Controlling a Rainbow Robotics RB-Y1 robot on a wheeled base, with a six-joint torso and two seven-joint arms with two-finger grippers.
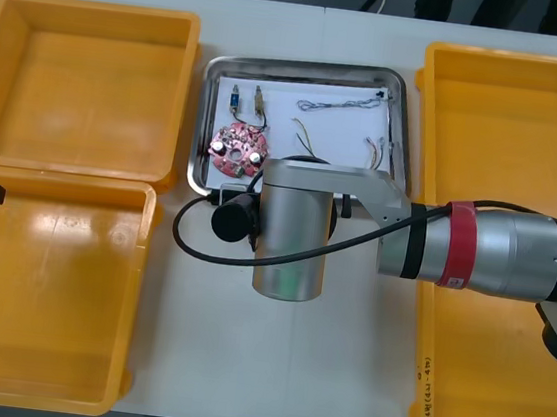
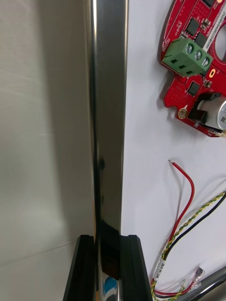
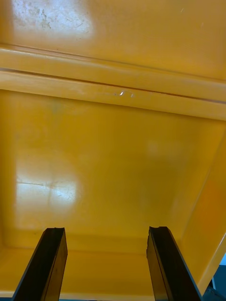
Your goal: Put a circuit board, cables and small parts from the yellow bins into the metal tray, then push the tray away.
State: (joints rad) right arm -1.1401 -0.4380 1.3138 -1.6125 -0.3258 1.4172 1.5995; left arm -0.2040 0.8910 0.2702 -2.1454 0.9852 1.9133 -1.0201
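While the left claw point(image 3: 107, 233) hangs released over a yellow bin point(image 3: 113, 155), the right claw point(image 2: 107, 237) grasps the near rim of the metal tray point(image 2: 109, 117), the circuit board point(image 2: 190, 87) lying just inside it.

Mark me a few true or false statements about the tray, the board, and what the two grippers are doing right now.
1. The board lies inside the tray. True.
2. The right gripper is shut on the tray's rim. True.
3. The left gripper holds a cable. False: its fingers stand open with nothing between them, over a bin at the table's left side.
4. The tray has a board but no cables. False: cables lie on its white inside, beside the board.
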